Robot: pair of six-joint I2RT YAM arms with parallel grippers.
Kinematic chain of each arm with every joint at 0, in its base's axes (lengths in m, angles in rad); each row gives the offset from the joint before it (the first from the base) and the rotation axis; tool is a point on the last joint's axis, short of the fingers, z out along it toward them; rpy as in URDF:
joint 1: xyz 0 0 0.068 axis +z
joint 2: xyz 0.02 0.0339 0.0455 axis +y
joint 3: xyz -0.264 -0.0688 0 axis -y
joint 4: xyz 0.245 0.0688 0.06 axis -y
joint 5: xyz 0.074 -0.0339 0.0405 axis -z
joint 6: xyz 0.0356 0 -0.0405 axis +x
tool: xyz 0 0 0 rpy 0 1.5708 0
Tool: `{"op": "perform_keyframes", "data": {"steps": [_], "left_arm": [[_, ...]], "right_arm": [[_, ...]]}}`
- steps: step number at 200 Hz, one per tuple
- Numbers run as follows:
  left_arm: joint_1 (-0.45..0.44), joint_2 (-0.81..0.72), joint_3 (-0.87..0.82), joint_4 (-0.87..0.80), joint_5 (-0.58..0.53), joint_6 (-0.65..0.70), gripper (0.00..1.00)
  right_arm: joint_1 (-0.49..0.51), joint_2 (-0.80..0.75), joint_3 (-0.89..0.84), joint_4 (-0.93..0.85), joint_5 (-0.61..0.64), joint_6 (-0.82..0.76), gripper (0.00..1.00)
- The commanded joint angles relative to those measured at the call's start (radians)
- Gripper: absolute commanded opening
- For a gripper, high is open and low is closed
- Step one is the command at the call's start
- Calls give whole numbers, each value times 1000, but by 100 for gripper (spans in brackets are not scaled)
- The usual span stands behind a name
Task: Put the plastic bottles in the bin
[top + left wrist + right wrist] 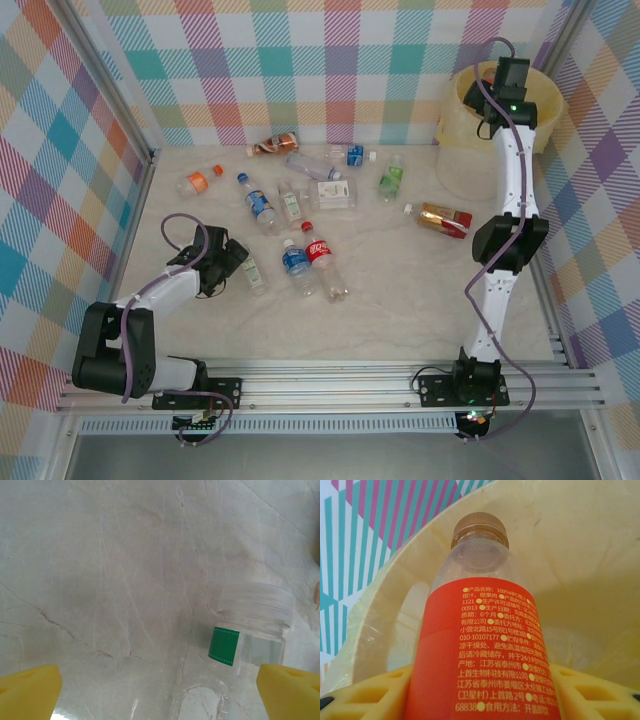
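My right fingers [370, 695] grip an orange-labelled bottle [480, 645], brown cap up, over the open cream bin [580, 555]. My left fingers [30, 690] spread wide just above the marble counter [125, 570], with a green-labelled clear bottle [250, 630] lying between them. Other plastic bottles [322, 255] lie scattered on the counter.

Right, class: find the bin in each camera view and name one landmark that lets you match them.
Top external: bin in the far right corner, under the right gripper.
Left wrist: tabletop and a green-labelled bottle.
Right wrist: its yellow inner wall behind the orange-labelled bottle the right gripper holds.
Shared landmark: plaid wall beside the bin.
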Motion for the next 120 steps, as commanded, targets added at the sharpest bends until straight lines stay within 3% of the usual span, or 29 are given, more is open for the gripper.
{"op": "perform_keyframes", "data": {"steps": [1,120], "left_arm": [[-8,11,4,-11,-3,15,100],[-8,33,17,-17,1,16,100]], "right_arm": [[-8,1,34,-47,-76,22,59],[-11,-38,21,-150,-370,85,64]]}}
